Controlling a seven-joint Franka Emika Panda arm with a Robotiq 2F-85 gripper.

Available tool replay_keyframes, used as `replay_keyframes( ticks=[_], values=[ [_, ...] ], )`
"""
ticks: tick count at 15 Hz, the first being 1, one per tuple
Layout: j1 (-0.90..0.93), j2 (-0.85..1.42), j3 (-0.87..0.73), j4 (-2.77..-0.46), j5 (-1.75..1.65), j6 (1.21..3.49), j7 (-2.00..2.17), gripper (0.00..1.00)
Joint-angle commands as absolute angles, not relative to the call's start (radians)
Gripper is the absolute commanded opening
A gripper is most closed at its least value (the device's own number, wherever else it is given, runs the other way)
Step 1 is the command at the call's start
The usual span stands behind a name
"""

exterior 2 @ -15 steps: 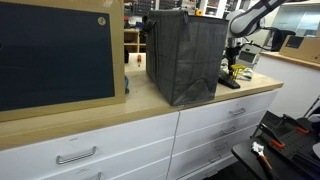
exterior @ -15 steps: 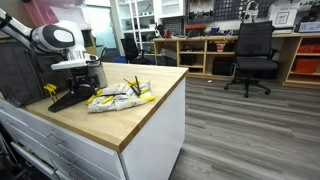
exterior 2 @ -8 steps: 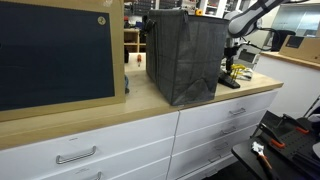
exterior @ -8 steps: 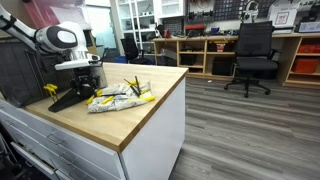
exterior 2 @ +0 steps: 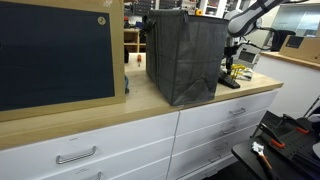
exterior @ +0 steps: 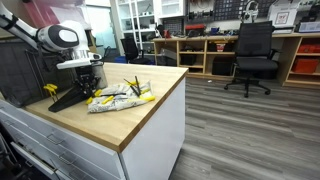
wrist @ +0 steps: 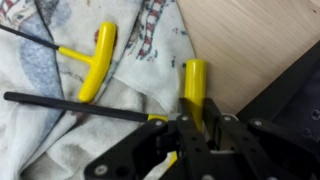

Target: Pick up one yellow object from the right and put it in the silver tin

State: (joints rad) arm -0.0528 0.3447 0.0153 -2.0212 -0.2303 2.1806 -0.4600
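In the wrist view a yellow T-handle tool [wrist: 195, 85] lies at the edge of a patterned cloth [wrist: 40, 110], and my gripper [wrist: 198, 122] is shut on its yellow handle. Its black shaft [wrist: 70, 105] runs left across the cloth. A second yellow T-handle tool [wrist: 92, 62] lies free on the cloth further left. In both exterior views the gripper [exterior: 90, 86] [exterior 2: 229, 68] is low over the cloth's end on the wooden counter [exterior: 140, 115]. The silver tin does not show in any view.
A large dark fabric bin [exterior: 20, 70] [exterior 2: 185, 55] stands on the counter just behind the arm. A black slanted object [exterior: 68, 98] [wrist: 290, 100] lies beside the gripper. The counter's edge [exterior: 155, 125] is close; an office chair [exterior: 252, 55] stands across the floor.
The jaws have come together from wide open onto the yellow handle. The arm has sunk slightly; the cloth and other tools have not moved.
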Motion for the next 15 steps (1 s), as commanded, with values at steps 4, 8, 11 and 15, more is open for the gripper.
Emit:
replay_keyframes(
  ticks=[4,8,11,15],
  values=[
    [-0.07,0.336,0.009,-2.006,-0.208,2.151,-0.452,0.05],
    [-0.097,0.31,0.007,-2.01,-0.156,2.13,-0.469,0.05],
    [-0.12,0.287,0.004,-2.01,-0.108,2.129,-0.476,0.05],
    [-0.14,0.254,0.003,-1.99,-0.03,2.125,-0.468,0.05]
  ],
)
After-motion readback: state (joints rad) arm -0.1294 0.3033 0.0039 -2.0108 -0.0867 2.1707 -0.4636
